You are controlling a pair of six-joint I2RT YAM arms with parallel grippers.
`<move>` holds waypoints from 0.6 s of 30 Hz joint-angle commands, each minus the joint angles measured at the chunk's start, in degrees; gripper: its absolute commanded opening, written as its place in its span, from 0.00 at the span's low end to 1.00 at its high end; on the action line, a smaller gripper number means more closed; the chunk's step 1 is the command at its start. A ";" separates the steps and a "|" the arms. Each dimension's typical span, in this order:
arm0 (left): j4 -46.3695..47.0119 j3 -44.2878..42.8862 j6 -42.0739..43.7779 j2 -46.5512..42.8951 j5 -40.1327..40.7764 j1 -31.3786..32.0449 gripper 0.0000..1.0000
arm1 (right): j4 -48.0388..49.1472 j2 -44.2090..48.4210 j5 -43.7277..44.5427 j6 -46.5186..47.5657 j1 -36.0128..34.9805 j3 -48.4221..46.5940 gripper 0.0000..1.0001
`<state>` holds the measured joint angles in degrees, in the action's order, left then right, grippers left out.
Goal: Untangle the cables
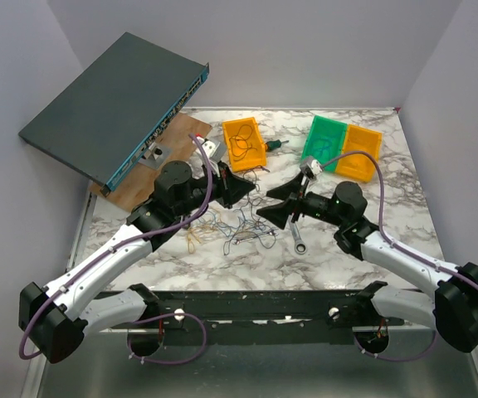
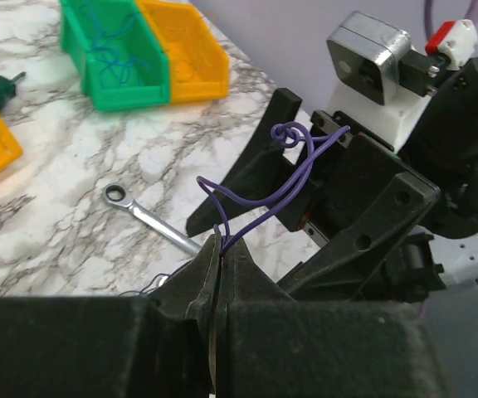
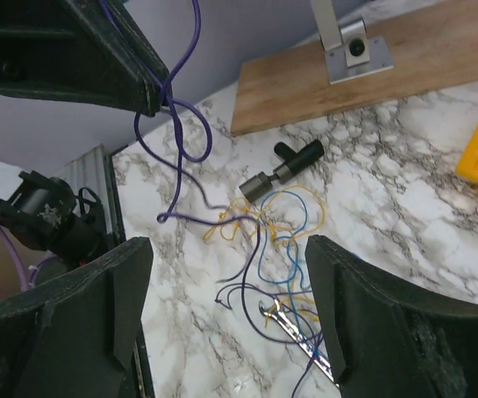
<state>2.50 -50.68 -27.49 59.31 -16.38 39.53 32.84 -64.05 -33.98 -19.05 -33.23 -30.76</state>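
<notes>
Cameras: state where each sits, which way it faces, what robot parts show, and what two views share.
Top external: above and behind the robot, looking down at the marble table; both arms show.
Left wrist: on the left gripper, facing the right arm; its shut fingers pinch a purple wire.
Right wrist: looks down between the right gripper's open fingers at the tangle.
Shared: both wrist views show the purple wire.

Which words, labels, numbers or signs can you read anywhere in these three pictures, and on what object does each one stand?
No text can be read in any view.
Flat grey box: pale marks along its blue front edge, too small to read.
Wrench: no stamp legible.
Cables: no tags or print showing.
</notes>
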 commanded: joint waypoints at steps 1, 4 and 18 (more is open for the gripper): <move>2.35 -3.40 -0.56 0.19 -9.85 0.38 0.00 | 8.47 -0.63 -1.38 0.55 -1.62 0.11 0.83; 3.36 -3.89 -1.52 0.70 -11.69 0.48 0.00 | 8.99 -1.87 -2.04 0.76 -2.50 -1.24 0.82; -0.45 -3.88 -3.45 -0.42 -1.64 0.07 0.16 | 6.11 6.41 8.48 0.27 -3.23 0.54 0.01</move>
<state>3.60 -53.82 -29.87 60.45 -22.70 39.77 39.55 -60.97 -31.35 -18.57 -36.05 -30.81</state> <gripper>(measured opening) 0.035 0.031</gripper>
